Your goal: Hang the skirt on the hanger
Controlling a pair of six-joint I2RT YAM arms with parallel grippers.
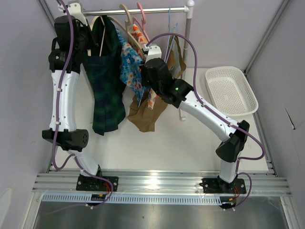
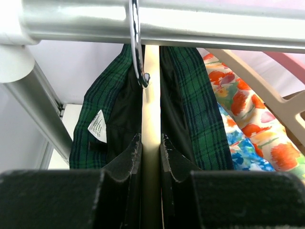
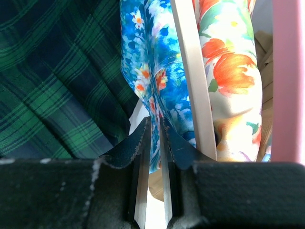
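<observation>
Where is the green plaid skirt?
In the top view, the skirt hangs from the rail on the left, beside the blue floral garment.

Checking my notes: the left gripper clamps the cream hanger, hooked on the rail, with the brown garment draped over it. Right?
Wrong garment: the left wrist view shows the plaid skirt draped over the hanger, which the left gripper clamps, hooked on the rail.

A silver metal rail (image 1: 143, 10) crosses the top of the frame. From it hang a blue floral garment (image 1: 129, 67) on a tan hanger (image 1: 125, 10), a plain brown garment (image 1: 145, 117) and a pink hanger (image 1: 142, 10). At centre right, a white perforated plastic basket (image 1: 224, 69) sits on the pale tabletop (image 1: 157, 148).
</observation>
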